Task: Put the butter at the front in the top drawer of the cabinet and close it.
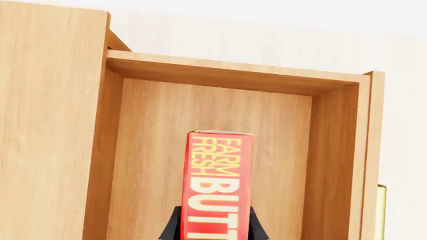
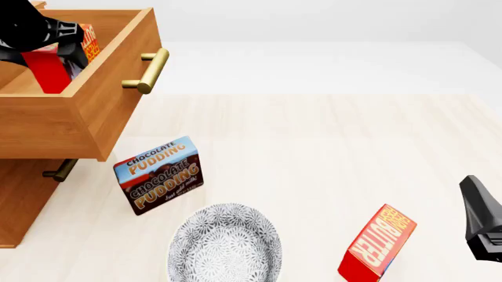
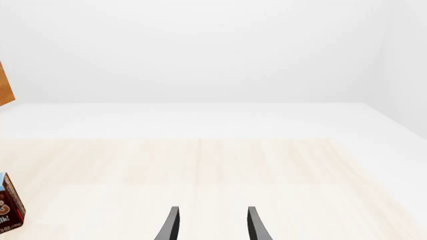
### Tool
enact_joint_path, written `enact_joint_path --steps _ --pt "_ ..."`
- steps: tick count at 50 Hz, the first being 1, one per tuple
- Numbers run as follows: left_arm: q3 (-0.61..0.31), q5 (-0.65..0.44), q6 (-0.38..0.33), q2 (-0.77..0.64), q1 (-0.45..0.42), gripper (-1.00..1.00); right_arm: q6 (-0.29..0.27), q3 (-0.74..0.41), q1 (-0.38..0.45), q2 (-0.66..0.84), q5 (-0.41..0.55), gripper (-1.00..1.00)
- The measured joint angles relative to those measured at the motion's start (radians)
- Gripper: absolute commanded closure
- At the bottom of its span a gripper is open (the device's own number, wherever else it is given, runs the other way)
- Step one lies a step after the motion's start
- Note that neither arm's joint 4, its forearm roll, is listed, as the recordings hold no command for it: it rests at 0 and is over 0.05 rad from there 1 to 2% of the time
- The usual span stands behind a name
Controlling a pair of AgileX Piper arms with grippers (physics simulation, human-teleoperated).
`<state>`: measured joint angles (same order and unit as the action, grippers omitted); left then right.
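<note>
My left gripper (image 1: 215,231) is clamped on the butter (image 1: 217,185), a finger (image 1: 171,227) pressed to each side of the red carton, which stands inside the pulled-out top drawer (image 2: 102,100) at the upper left of the front view, above the drawer floor as far as I can tell. The drawer juts from the cabinet (image 2: 20,200), brass handle (image 2: 147,71) forward. My right gripper (image 3: 211,225) hangs with jaws apart, gripping nothing. Lower centre sit the chocolate pudding box (image 2: 159,175), a patterned bowl (image 2: 225,244) and the twin butter box (image 2: 378,244).
</note>
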<state>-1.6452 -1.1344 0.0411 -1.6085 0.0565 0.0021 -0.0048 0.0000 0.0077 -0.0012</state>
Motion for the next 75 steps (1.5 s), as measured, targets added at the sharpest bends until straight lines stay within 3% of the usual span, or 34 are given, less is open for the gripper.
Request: enact_joint_path --steps 36,75 --pt "-0.003 -0.067 -0.063 0.047 0.016 -1.00 0.000 0.000 0.000 0.000 0.000 -1.00" --pt "0.076 -0.086 -0.106 0.200 -0.016 -1.00 0.000 0.000 0.000 0.000 0.000 -1.00"
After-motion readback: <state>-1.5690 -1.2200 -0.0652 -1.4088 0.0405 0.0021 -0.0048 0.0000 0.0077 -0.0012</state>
